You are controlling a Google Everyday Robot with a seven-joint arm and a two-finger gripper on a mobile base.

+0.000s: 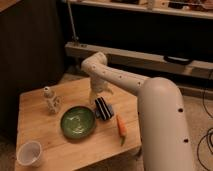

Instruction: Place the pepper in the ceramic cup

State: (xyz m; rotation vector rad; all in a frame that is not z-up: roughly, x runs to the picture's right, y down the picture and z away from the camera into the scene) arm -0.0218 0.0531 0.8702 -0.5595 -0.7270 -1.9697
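In the camera view, the gripper point(95, 98) hung near the middle of the frame at the end of the white arm. It sat low over the wooden tabletop point(37, 114), just up and left of the black striped block point(103, 108). It was open.

The small orange tapered pepper point(121, 127) lay free on the tabletop, right of centre and close to the right edge. The plain white ceramic cup point(29, 153) stood well apart from it, in the lower left corner.

The step in hand looked to be reaching for the pepper. To do it well, you would probably come down across its slender body at mid-length, so it does not roll toward the edge.

The striped block lay just beside the pepper and could be nudged. The round green plate point(78, 121) lay between pepper and cup, so carry high over it. The whitish patterned figurine-like bottle point(51, 100) stood upper left, out of the path.
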